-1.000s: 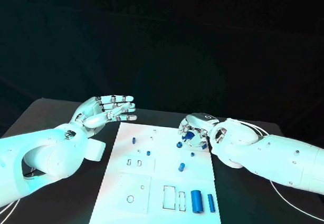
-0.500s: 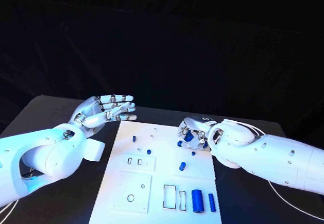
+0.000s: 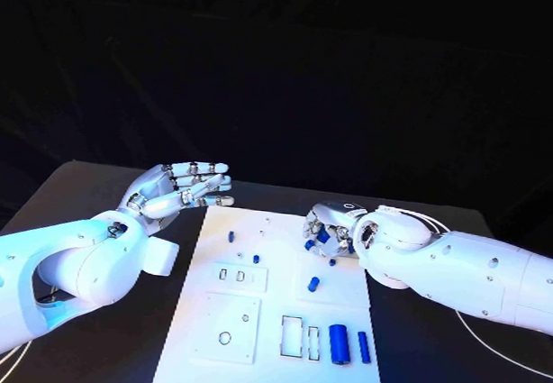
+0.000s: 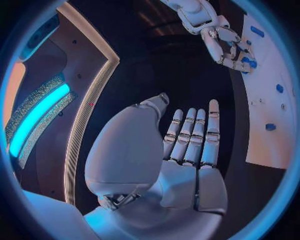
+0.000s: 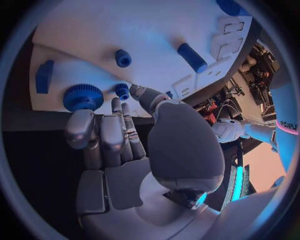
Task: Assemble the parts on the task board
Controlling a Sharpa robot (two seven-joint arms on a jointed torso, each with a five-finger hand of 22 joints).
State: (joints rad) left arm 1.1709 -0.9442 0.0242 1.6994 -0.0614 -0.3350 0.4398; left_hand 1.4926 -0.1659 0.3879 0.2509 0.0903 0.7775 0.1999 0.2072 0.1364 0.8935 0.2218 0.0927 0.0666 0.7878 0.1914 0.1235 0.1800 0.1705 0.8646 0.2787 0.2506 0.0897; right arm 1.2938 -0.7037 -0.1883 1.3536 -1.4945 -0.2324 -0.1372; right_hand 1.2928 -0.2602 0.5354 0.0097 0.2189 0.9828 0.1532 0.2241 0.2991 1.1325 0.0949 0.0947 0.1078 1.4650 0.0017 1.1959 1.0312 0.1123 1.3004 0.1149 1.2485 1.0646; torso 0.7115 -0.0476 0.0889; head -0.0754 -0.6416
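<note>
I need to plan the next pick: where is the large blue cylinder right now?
In the head view, the large blue cylinder lies near the task board's near right corner, between a thinner blue rod and two empty rectangular slots.

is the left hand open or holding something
Open: the left hand hovers beside the task board, its fingers spread and its palm bare.

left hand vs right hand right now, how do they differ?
The left hand is beside the task board, off its left edge, over black table; the right hand is over the board's far right corner. The left hand's fingers are spread and hold nothing; the right hand's fingers curl around a small blue part. Both are silver.
</note>
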